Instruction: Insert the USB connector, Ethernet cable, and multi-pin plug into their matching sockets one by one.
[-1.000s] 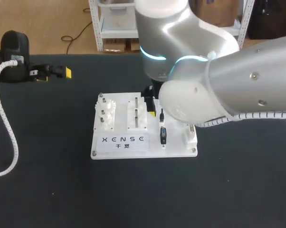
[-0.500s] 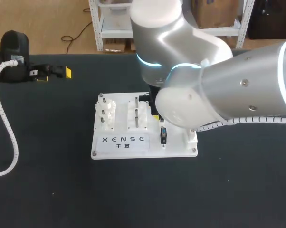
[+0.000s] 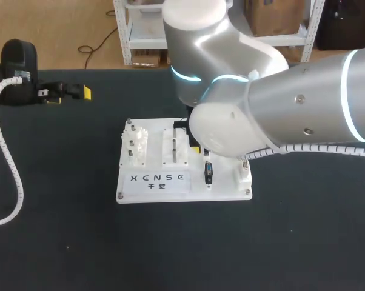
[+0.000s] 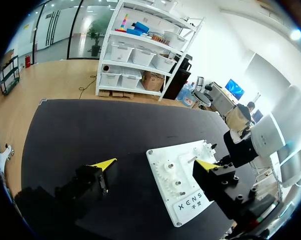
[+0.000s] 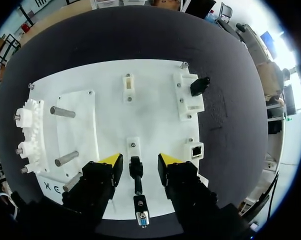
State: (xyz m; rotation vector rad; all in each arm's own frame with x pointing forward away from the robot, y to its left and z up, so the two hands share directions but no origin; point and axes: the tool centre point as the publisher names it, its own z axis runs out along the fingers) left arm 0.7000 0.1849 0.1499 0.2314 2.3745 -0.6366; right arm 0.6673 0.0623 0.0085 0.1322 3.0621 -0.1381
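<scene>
Plug [image 5: 135,170]: straddled by spread right end effector [image 5: 139,160], untouched.
Left end effector [image 4: 155,163]: spread, empty.
Risk: off-centre closing tilts plug.

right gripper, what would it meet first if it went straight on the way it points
Probably the black plug on the white board, between the open fingers of the right gripper; depth unclear.

white board [image 5: 155,100] 1 | metal pegs [image 5: 63,111] 2 | Ethernet socket [image 5: 196,149] 1
</scene>
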